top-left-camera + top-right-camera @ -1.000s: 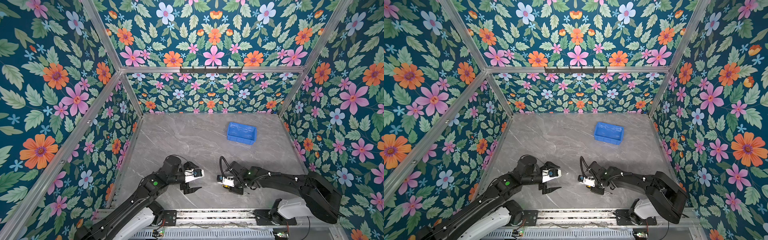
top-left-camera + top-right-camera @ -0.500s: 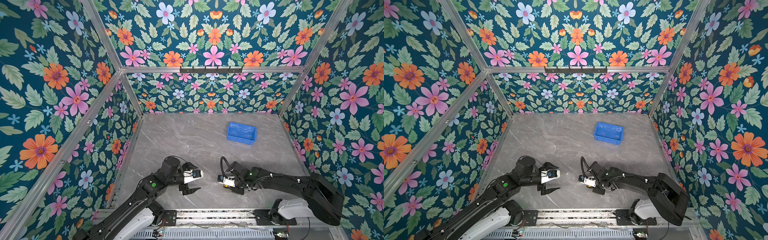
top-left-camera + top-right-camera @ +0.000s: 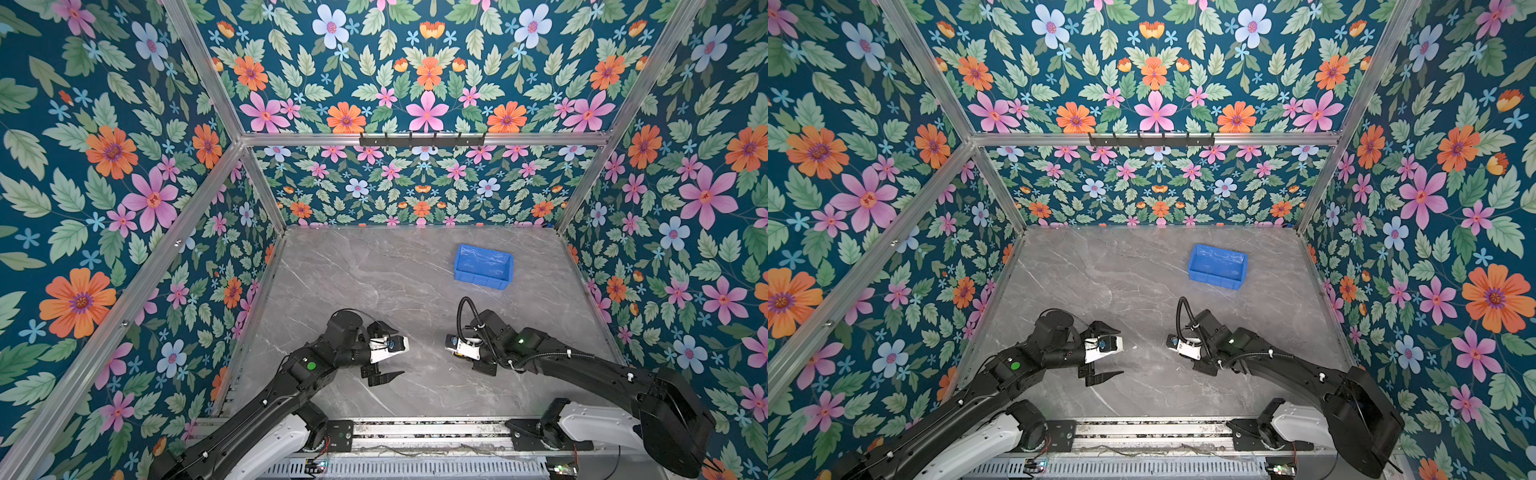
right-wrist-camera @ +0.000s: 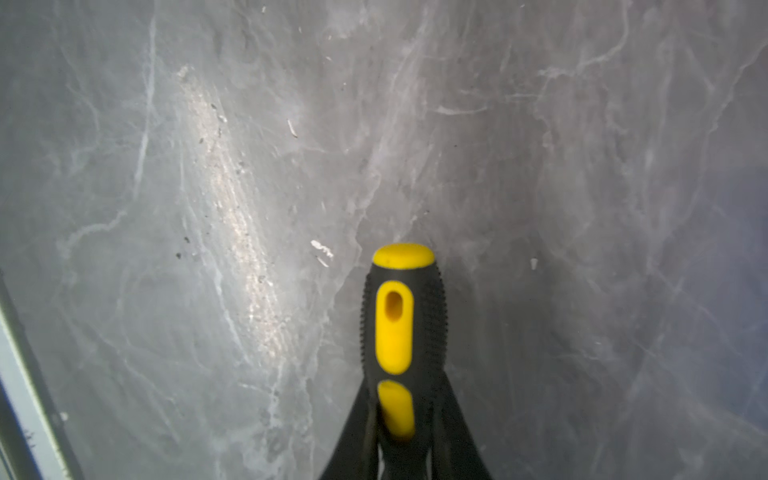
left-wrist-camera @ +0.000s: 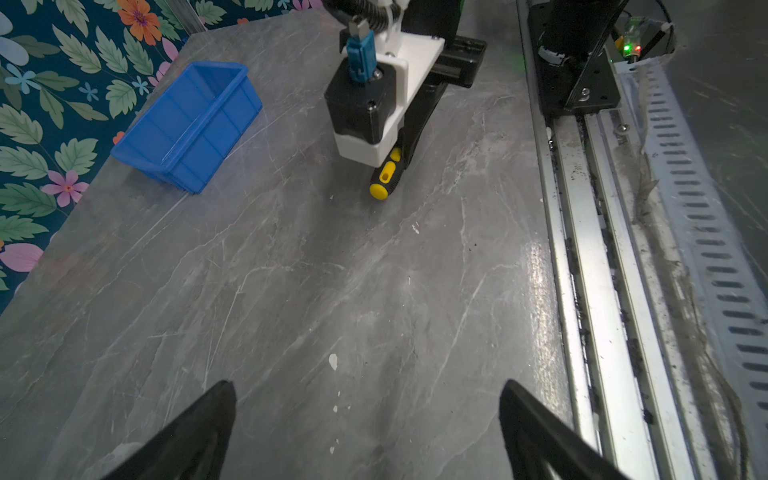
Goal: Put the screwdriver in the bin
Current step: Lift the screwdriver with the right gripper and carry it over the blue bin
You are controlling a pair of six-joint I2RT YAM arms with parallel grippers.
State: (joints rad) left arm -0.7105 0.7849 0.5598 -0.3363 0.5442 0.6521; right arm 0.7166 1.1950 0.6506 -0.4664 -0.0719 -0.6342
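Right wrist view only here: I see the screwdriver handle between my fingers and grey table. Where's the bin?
Observer: The bin sits on the table toward the back wall, on the right arm's side, well beyond the screwdriver.
Operator: Anything in it?
Observer: No. Both top views show its inside empty.
Operator: Is the left gripper in my way?
Observer: No. The left gripper is open and holds nothing, on the left side near the front, away from the line to the bin.
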